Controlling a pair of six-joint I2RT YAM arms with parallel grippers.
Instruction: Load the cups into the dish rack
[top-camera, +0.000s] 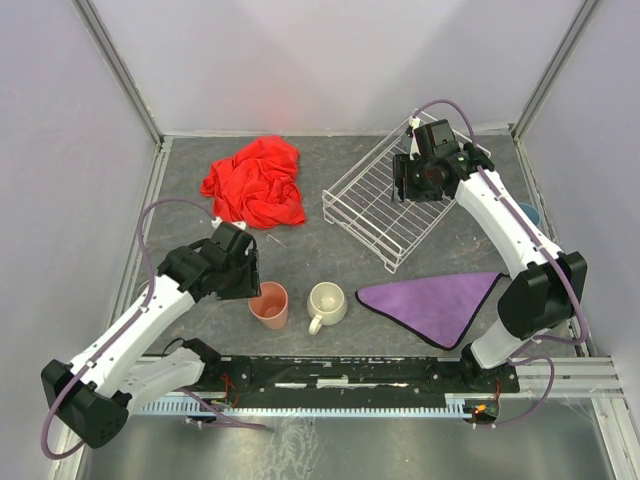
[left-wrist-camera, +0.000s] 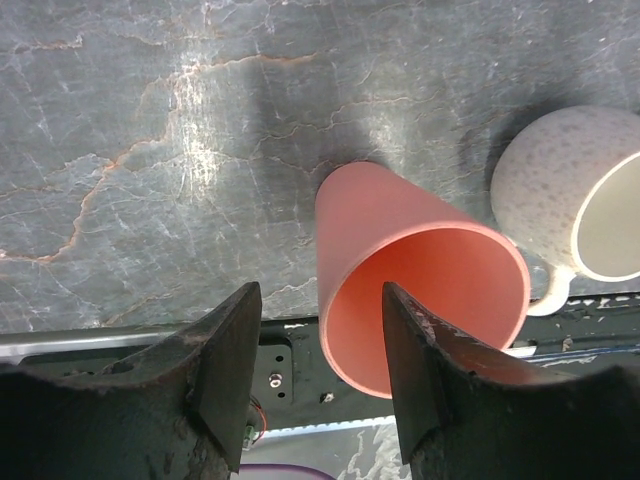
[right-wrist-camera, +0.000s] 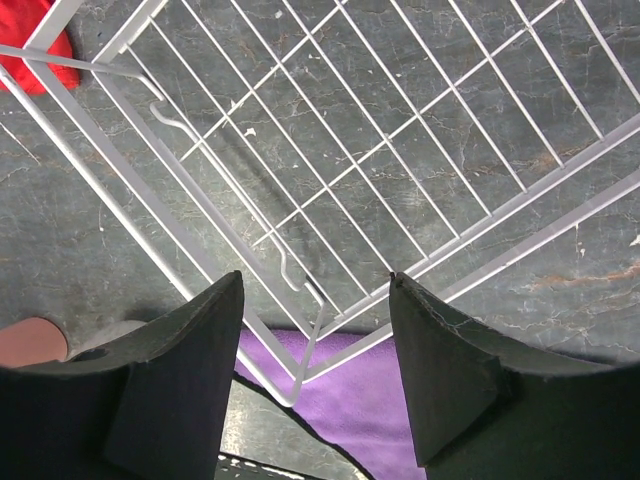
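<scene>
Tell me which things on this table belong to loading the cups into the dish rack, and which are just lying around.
Part of the job:
- salmon-pink tumbler
- cream handled mug
- white wire dish rack, with no cup in it yet

Just lying about:
- crumpled red cloth
- purple cloth, spread flat

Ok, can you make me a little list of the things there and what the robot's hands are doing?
cups: pink tumbler and cream mug, upright, side by side
rack: white wire, no cup seen in it
cloths: red cloth behind the cups, purple cloth right of the mug
left gripper: open, close by the tumbler
right gripper: open, above the rack, holding nothing
</scene>
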